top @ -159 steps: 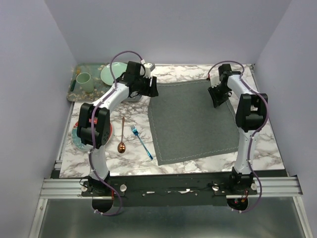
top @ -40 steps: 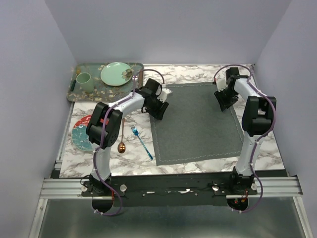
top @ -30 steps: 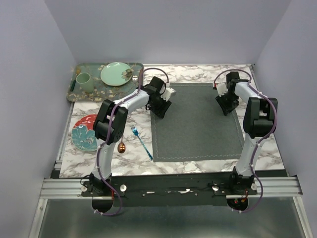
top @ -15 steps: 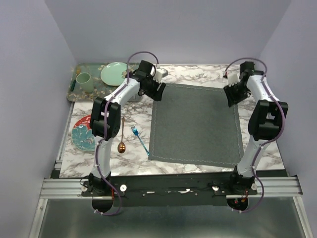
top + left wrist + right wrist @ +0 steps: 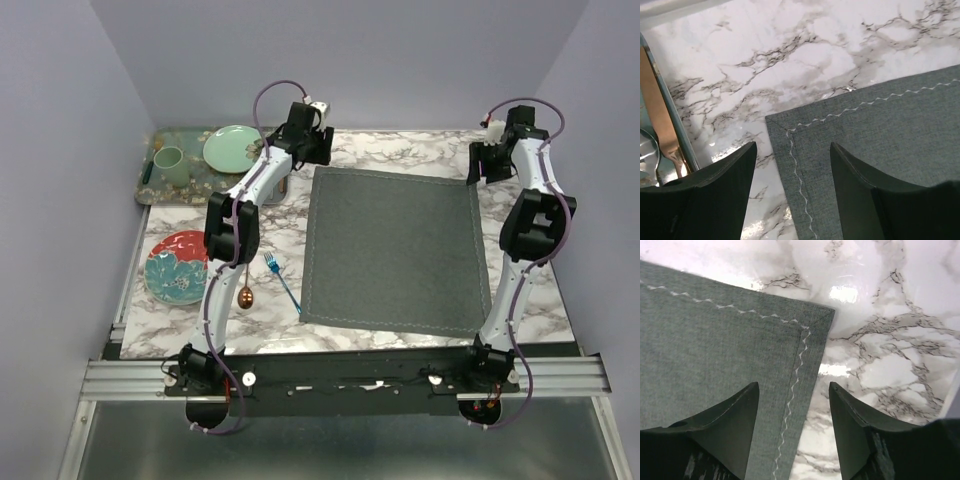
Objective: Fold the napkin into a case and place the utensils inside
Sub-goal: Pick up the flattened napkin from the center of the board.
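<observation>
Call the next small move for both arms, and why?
Probably lower both arms and pinch the far corners. The napkin lies flat and unfolded. The left fingers stand open over its far left corner, and the right fingers stand open over its far right corner, with nothing held. Gripping both corners would allow the first fold.

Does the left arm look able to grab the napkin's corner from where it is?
Probably yes: the left hand hangs open above a corner of the napkin, with nothing lying between them.
</observation>
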